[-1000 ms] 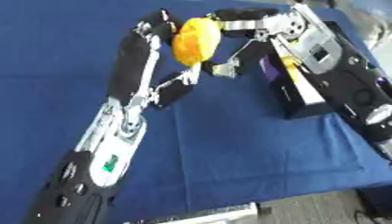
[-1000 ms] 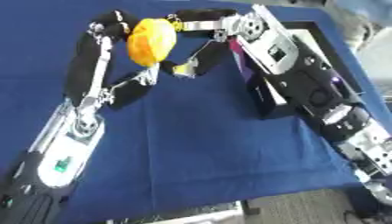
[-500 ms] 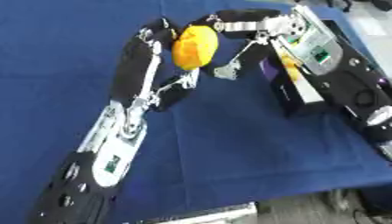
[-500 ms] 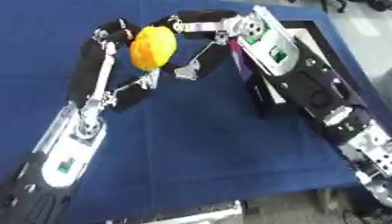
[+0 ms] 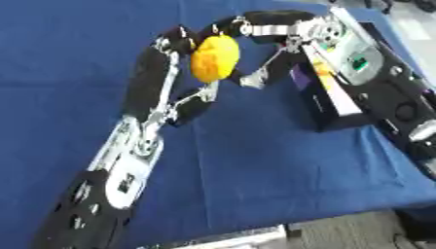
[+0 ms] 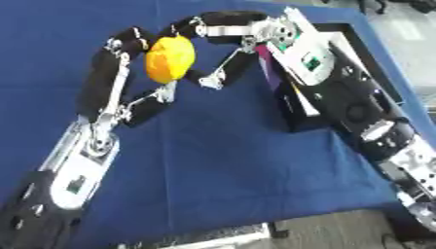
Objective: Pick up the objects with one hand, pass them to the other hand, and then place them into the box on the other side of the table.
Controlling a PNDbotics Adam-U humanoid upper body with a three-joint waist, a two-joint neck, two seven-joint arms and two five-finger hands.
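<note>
A round yellow-orange object [image 5: 214,58] is held above the blue table between both hands. My left hand [image 5: 162,63] comes up from the lower left, with its fingers curled round the object's left and top and its thumb [image 5: 197,99] below. My right hand [image 6: 234,22] reaches in from the right. Its fingers curl onto the object's upper right side and its thumb [image 5: 255,78] is just beside it. The black box [image 5: 340,116] lies at the right under my right forearm, with purple and yellow things inside.
A blue cloth [image 5: 255,170] covers the table, and its front edge runs across the bottom of the view. My right forearm [image 6: 357,112] lies over the box. Grey floor [image 5: 357,233] shows past the lower right corner.
The yellow-orange object and both hands have drifted slightly down in the view, towards me. Both hands stay on it.
</note>
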